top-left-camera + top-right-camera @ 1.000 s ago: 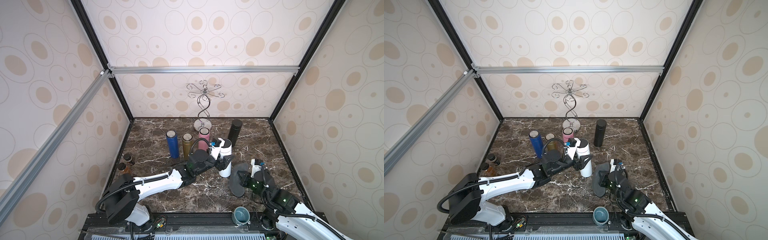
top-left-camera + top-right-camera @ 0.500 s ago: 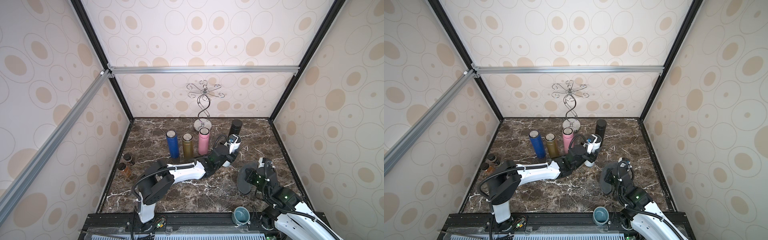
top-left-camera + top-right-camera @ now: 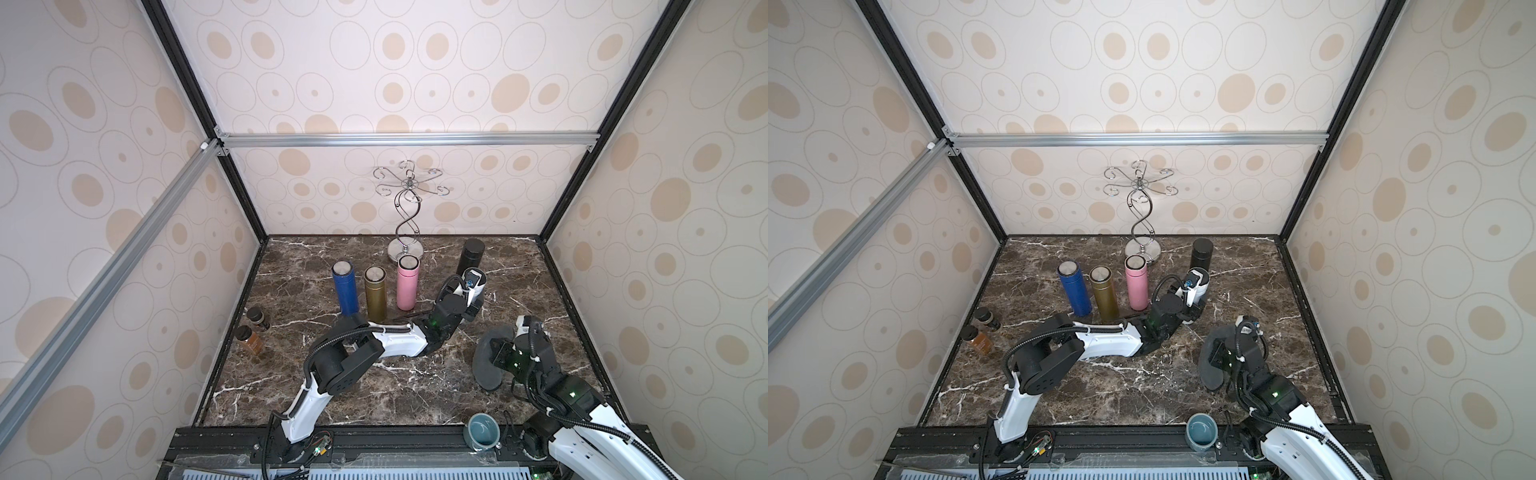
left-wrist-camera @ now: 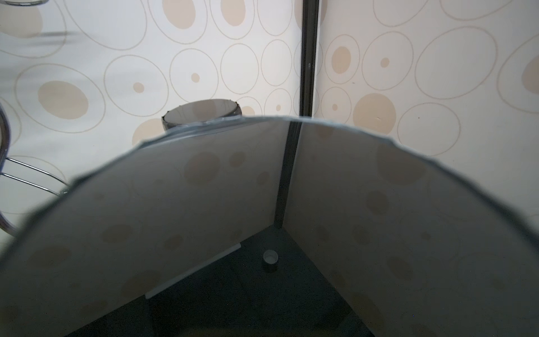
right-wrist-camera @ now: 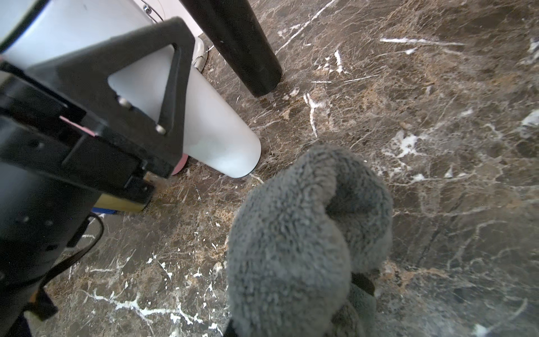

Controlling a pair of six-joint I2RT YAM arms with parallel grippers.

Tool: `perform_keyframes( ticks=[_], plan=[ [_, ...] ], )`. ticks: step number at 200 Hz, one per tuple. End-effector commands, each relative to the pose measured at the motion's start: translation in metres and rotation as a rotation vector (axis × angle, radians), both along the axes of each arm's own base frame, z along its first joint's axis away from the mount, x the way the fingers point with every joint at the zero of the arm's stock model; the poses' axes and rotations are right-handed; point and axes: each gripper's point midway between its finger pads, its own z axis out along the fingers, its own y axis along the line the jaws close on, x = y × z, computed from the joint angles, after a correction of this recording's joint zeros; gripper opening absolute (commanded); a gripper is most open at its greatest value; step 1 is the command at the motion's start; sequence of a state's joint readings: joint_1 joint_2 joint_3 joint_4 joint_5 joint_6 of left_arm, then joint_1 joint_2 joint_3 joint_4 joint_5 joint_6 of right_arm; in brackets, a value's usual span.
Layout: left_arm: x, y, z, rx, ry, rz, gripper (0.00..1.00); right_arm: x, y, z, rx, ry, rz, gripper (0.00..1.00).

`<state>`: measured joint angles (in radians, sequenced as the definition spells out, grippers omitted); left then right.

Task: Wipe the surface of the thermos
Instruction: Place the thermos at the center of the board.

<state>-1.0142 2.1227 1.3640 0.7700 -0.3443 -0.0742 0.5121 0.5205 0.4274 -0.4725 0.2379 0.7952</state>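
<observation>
Gripping white thermos (image 5: 210,128) with left fingers (image 5: 178,87) pinched on its body. It stands slightly tilted with its base at the worktop (image 3: 415,386), just beside black thermos (image 3: 471,253). Can't tell if the base touches or hangs just above. Probably being moved away from the cloth to be set down beside the black thermos.

Right fingers (image 3: 498,353) are pressed shut on grey cloth (image 5: 306,233), bunched into a wad. The cloth is near the white thermos but apart, no contact. The fluffy side faces the thermos wall.

Left wrist view is mostly shiny lid (image 4: 262,218). Blue thermos (image 3: 345,291), gold thermos (image 3: 375,295) and pink thermos (image 3: 406,286) stand in a row, not involved.

Judgement: next, set the white thermos down and open the left fingers without bumping the black thermos.
</observation>
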Motion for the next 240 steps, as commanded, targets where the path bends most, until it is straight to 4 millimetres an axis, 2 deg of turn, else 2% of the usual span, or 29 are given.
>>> perform_keyframes(
  ticks=[1,64,240],
  plan=[
    [0.023,0.008,0.057,-0.156,-0.109,0.067,0.0,-0.003,-0.004,0.002,-0.008,0.003,-0.003,0.0],
    [0.048,0.006,0.05,-0.161,-0.095,0.077,0.0,-0.002,-0.001,0.002,0.003,0.001,0.007,0.0],
    [0.063,-0.004,0.012,-0.126,0.005,0.073,0.0,0.0,0.005,0.005,0.007,-0.001,0.035,0.0]
  ],
)
